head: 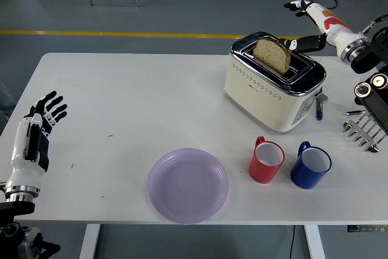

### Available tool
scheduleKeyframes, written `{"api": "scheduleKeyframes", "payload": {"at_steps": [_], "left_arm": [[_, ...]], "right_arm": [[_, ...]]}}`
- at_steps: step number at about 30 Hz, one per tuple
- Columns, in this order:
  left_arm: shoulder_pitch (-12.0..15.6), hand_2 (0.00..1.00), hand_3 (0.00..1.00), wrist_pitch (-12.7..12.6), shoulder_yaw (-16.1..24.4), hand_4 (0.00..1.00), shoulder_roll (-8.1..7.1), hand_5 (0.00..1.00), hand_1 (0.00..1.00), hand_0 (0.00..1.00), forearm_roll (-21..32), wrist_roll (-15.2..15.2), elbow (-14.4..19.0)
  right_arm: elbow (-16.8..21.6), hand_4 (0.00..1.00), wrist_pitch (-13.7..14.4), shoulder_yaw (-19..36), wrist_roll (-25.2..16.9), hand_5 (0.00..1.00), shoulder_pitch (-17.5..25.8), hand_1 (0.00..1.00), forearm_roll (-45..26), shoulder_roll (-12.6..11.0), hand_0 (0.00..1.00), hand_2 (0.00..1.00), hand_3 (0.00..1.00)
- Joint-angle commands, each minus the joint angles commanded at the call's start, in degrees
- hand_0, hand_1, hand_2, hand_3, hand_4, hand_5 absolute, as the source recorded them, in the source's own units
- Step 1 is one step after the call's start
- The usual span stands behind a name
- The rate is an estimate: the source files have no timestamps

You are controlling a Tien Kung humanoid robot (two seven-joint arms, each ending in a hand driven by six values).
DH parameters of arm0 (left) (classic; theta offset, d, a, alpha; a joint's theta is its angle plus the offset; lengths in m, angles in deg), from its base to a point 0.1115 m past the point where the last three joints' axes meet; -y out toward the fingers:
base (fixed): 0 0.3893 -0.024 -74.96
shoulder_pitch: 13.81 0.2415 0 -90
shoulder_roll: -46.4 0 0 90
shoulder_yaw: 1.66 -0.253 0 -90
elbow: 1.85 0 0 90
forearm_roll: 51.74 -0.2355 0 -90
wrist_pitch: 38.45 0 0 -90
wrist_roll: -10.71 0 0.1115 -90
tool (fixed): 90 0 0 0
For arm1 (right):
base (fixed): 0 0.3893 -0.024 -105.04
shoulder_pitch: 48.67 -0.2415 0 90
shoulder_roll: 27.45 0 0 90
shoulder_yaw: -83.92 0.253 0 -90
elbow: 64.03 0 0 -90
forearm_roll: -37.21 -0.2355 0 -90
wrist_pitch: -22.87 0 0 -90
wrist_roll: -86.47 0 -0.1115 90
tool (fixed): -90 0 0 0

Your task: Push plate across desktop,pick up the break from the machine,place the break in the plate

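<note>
A purple plate (pixel 188 185) lies near the table's front edge, at the middle. A cream and chrome toaster (pixel 273 80) stands at the back right with a slice of bread (pixel 272 54) upright in its slot. My right hand (pixel 300 25) is open, raised above the toaster's right end, thumb just right of the bread and not touching it. My left hand (pixel 40 121) is open, fingers spread, at the table's left edge, far from the plate.
A red mug (pixel 267 161) and a blue mug (pixel 311 165) stand right of the plate, in front of the toaster. A metal toast rack (pixel 365 130) and a pen (pixel 363 112) lie at the right edge. A small blue item (pixel 319 108) lies beside the toaster.
</note>
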Motion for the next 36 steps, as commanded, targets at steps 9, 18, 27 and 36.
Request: {"api": "scheduleKeyframes", "payload": {"at_steps": [9,18,27,36], "left_arm": [[-0.5,0.824,0.812,-0.1,0.3,0.538,0.17,0.962,0.769,0.766,0.2,0.0,-0.4],[-0.6,0.821,0.81,-0.1,-0.1,0.539,0.1,0.964,0.764,0.766,0.8,0.2,-1.3],[-1.0,0.82,0.81,-0.2,-0.1,0.539,0.02,0.961,0.762,0.765,1.0,0.4,-1.3],[-1.4,0.812,0.804,-0.5,-1.0,0.537,0.03,0.956,0.753,0.758,1.5,1.6,-1.6]], "right_arm": [[-10.0,0.806,-0.7,-7.4,1.6,0.178,-8.1,0.777,-0.2,4.8,0.878,0.741,0.843],[-22.3,0.765,-1.0,-15.8,0.7,0.154,-14.1,0.751,-3.5,8.2,0.856,0.706,0.815],[-28.4,0.766,-1.8,-21.9,0.9,0.161,-16.6,0.743,-7.0,10.5,0.851,0.695,0.803],[-32.9,0.735,-1.6,-26.9,0.9,0.147,-18.2,0.749,-11.8,13.3,0.847,0.717,0.828]]}}
